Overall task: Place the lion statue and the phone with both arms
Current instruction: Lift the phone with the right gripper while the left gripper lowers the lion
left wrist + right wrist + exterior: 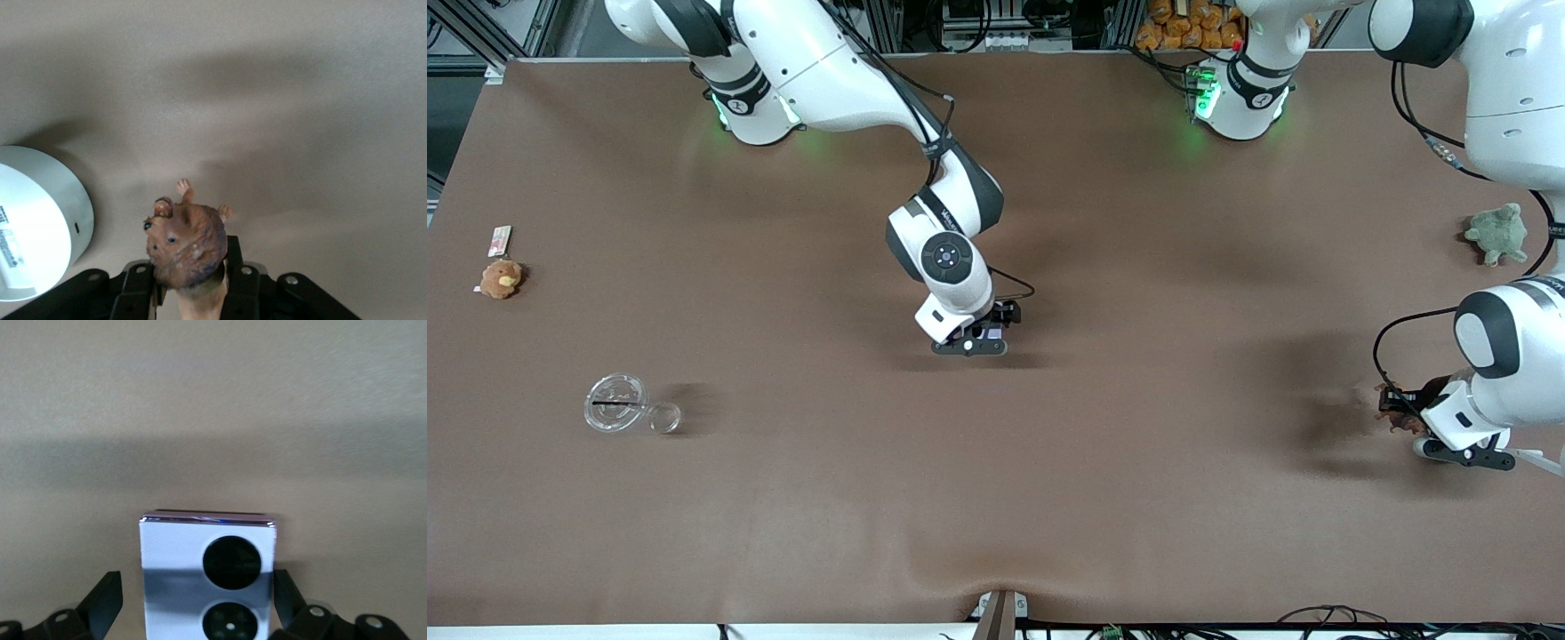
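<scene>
Left end effector (190, 293) clamped on lion statue (187, 247) above tabletop (996, 498); right end effector (193, 603) spread wide around phone (207, 580) mid-tabletop; clear stemmed glass (615, 402) apparently empty

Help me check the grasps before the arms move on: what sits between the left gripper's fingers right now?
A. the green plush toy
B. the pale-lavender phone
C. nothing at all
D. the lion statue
D. In the left wrist view the left gripper is shut on the lion statue, whose orange-brown head sticks out between the black fingers.
</scene>
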You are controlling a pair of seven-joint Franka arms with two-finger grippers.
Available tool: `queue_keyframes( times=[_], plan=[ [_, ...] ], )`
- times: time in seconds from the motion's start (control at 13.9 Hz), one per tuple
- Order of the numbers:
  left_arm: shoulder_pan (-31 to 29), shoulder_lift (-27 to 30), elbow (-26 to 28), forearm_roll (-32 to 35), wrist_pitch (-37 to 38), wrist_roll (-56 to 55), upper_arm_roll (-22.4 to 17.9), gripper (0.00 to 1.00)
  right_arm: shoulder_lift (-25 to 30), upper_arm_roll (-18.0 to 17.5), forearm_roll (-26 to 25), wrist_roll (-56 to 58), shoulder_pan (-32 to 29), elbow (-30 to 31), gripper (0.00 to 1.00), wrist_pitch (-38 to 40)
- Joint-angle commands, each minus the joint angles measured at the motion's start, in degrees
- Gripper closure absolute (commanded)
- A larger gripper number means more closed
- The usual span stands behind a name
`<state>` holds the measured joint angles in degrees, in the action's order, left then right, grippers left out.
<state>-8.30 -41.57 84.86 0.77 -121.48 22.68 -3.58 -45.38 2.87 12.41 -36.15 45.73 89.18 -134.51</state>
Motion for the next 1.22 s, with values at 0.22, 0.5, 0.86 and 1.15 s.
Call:
queue_keyframes(
  times=[0.22,0.5,0.86,1.15],
  plan=[
    [-2.68,-2.03,-0.92,3.54,-2.34,4.55,-0.03,1.0,-1.64,0.73,0.07,-0.94,1.3,-0.5,0.0,-1.63],
    [-3.83,-3.86,-2.41,3.01,-4.46,5.01,0.41,1.0,-1.29,1.08,-0.36,-1.02,1.12,-0.85,1.0,-0.93],
    [-3.22,-5.1,-3.21,2.22,-5.51,4.65,0.5,1.0,-0.06,1.0,0.16,-5.59,-2.21,-4.97,1.0,6.09],
    [-3.21,-5.37,-3.29,2.22,-7.27,4.57,0.5,1.0,0.91,1.08,-0.01,-5.24,-6.16,-6.21,1.0,7.95]
  ],
)
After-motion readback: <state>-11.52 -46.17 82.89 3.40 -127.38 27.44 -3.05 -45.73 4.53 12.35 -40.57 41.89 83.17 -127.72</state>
